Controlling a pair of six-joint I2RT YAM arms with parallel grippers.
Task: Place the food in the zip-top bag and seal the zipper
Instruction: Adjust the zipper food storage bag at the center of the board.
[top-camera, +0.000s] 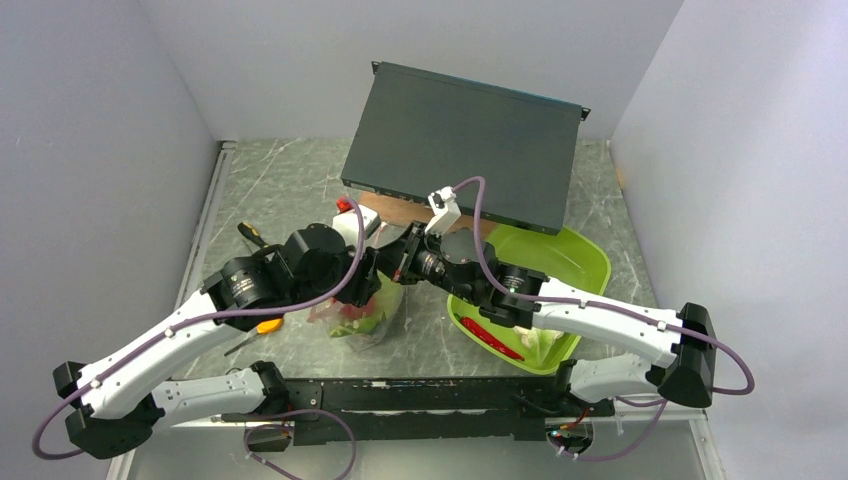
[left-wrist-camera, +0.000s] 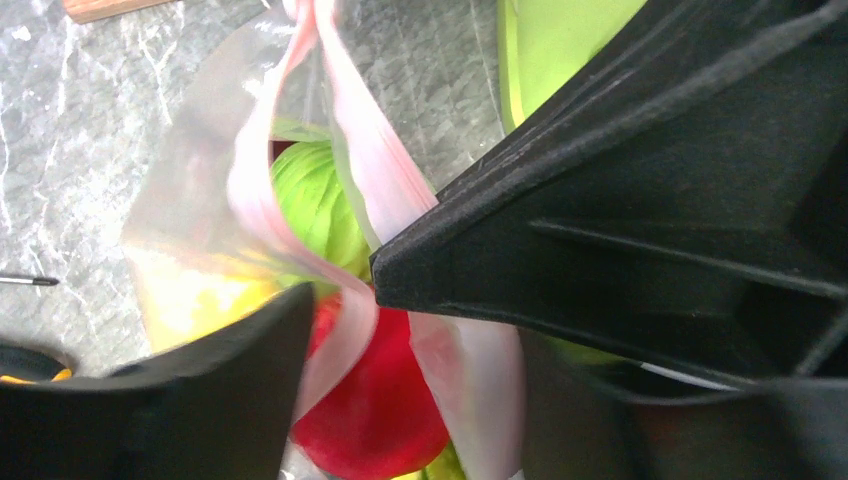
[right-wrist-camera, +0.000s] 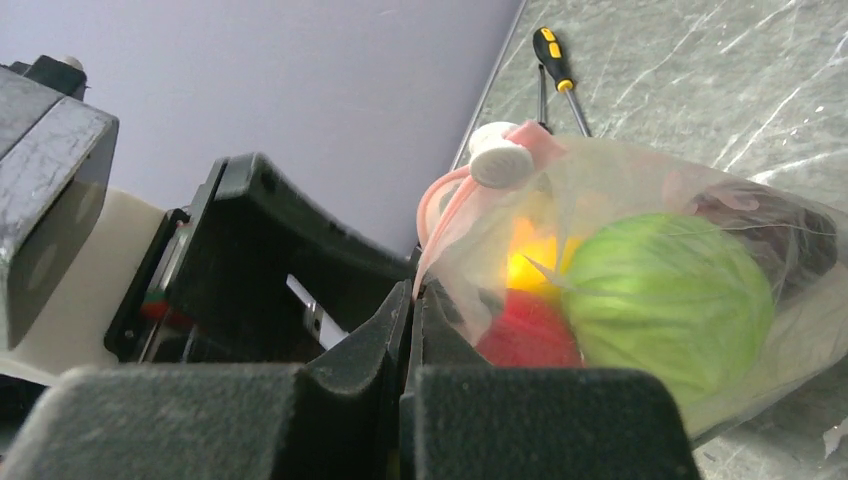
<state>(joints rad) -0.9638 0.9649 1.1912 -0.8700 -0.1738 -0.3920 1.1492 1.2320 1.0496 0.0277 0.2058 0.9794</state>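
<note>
The clear zip-top bag (top-camera: 365, 320) stands between both grippers, holding the green cabbage (right-wrist-camera: 665, 295), red tomato (right-wrist-camera: 525, 330), yellow fruit (right-wrist-camera: 530, 260) and a dark purple ball (right-wrist-camera: 770, 225). My right gripper (right-wrist-camera: 412, 290) is shut on the pink zipper (right-wrist-camera: 450, 210) at one end of the mouth. My left gripper (left-wrist-camera: 437, 400) is open, its fingers either side of the bag mouth; the two zipper strips (left-wrist-camera: 370, 150) gape apart over the tomato (left-wrist-camera: 385, 400) and cabbage (left-wrist-camera: 315, 195). A red chili (top-camera: 492, 338) and white cauliflower (top-camera: 540, 345) lie in the tray.
The lime-green tray (top-camera: 580, 260) sits right of the bag under my right arm. A black box (top-camera: 465, 145) leans at the back over a wooden block (top-camera: 395, 212). Yellow-handled screwdrivers (top-camera: 265, 325) lie left of the bag; one shows in the right wrist view (right-wrist-camera: 555, 55).
</note>
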